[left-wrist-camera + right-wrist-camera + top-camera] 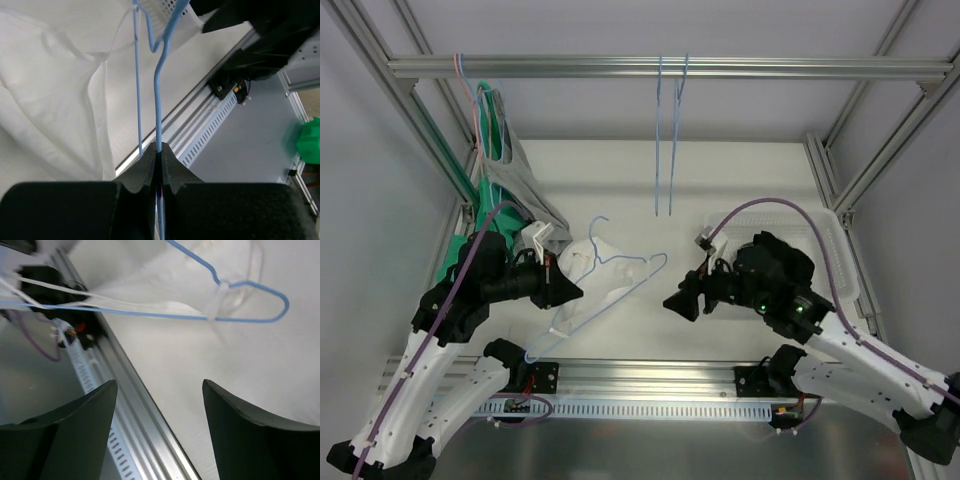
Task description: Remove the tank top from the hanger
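A white tank top (pixel 582 264) lies bunched on the white table, still threaded on a blue wire hanger (pixel 638 281). My left gripper (pixel 574 293) is shut on the hanger's wire; the left wrist view shows the wire (pixel 157 90) pinched between the closed fingers (pixel 159 149), with the white cloth (pixel 50 100) to the left. My right gripper (pixel 673 303) is open and empty, just right of the hanger's end. In the right wrist view its fingers (pixel 160 385) stand wide apart above the table's front edge, with the hanger (pixel 260 317) and a tank top strap (pixel 216 302) ahead of them.
Two blue hangers (pixel 670 130) hang from the overhead rail (pixel 770 68). Green and grey garments (pixel 500 160) hang at the back left. A white bin (pixel 825 235) stands at the right. An aluminium rail (pixel 650 375) runs along the table's near edge.
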Controlling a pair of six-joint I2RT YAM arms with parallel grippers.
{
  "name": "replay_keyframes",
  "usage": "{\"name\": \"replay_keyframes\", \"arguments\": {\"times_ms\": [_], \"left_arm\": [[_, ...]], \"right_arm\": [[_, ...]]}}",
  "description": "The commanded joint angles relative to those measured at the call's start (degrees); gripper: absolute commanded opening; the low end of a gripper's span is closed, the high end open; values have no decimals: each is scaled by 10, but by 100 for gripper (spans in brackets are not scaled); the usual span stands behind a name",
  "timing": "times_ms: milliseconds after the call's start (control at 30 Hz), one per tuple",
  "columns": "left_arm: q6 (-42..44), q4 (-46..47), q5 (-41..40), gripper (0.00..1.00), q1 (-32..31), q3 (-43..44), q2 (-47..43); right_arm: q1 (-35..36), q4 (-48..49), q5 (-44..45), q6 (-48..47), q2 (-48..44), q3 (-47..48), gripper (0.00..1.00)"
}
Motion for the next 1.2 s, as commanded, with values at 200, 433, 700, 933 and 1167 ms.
{"name": "replay_keyframes", "arguments": {"times_ms": [200, 433, 700, 933, 1167], "left_arm": [[14, 19, 126, 0, -6, -28, -15], [9, 20, 125, 0, -8, -18, -15], [9, 21, 110, 0, -8, 4, -15], [21, 20, 97, 0, -8, -4, -7], [49, 19, 168, 0, -8, 2, -2]], "right_arm": [[49, 186, 221, 12, 128, -51, 62], [61, 208, 238, 5, 176, -27, 52], [67, 216, 244, 8, 183, -26, 0], [67, 128, 338, 23, 98, -22, 0], [28, -47, 461, -7, 52, 63, 0]]}}
